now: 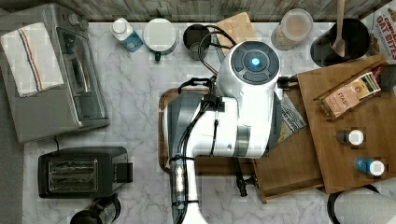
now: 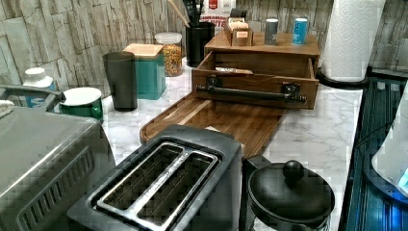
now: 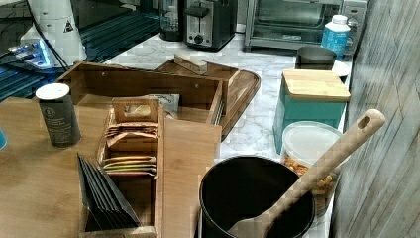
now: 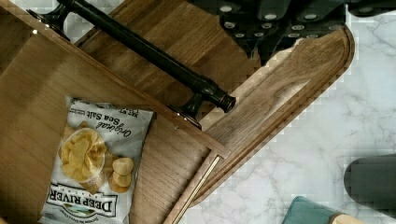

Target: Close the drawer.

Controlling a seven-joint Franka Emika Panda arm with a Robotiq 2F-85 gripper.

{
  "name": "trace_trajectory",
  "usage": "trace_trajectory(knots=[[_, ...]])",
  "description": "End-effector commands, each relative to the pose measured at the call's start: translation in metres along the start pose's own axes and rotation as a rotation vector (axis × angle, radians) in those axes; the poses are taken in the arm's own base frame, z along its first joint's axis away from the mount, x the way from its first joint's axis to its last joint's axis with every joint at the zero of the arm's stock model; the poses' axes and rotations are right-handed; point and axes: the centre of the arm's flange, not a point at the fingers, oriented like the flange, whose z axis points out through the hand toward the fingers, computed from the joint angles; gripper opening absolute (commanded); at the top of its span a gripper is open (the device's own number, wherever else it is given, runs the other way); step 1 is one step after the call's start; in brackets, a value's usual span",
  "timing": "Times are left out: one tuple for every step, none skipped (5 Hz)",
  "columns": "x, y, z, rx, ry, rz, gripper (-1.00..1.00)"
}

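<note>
Seen in the top view, the white robot arm [image 1: 243, 93] hangs over a white marble counter [image 1: 140, 93], covering much of a dark brown, round-cornered wooden serving tray [image 1: 162, 130]. At 3 o'clock from the tray, the shallow light-brown wooden drawer [image 1: 285, 168] stands pulled out of its flat-topped bamboo cabinet [image 1: 355, 116]. The drawer's open end points toward 9 o'clock in the top view, and its long axis runs from 12 to 6 o'clock. In the left view the drawer's front faces 6 o'clock, reaching over the tray's far end, with a long black bar handle [image 2: 250, 93] lying level across it. A bag of sea-salt potato chips [image 4: 93, 163] lies flat on the drawer's floor in the wrist view. The dark gripper [image 4: 273, 32] hovers above the tray, just beyond the handle and apart from it. Whether the gripper is wide or narrow cannot be told.
</note>
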Motion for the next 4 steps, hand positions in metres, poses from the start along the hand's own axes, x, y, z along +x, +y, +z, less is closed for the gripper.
trace_trajectory(knots=[[0.002,0.003,0.0,0.002,-0.001,0.007,-1.0],[-0.018,-0.001,0.014,0.01,0.006,-0.16,-1.0],[-0.05,-0.01,0.037,0.01,0.058,-0.365,-1.0],[-0.069,-0.014,0.055,0.026,0.061,-0.542,-1.0]])
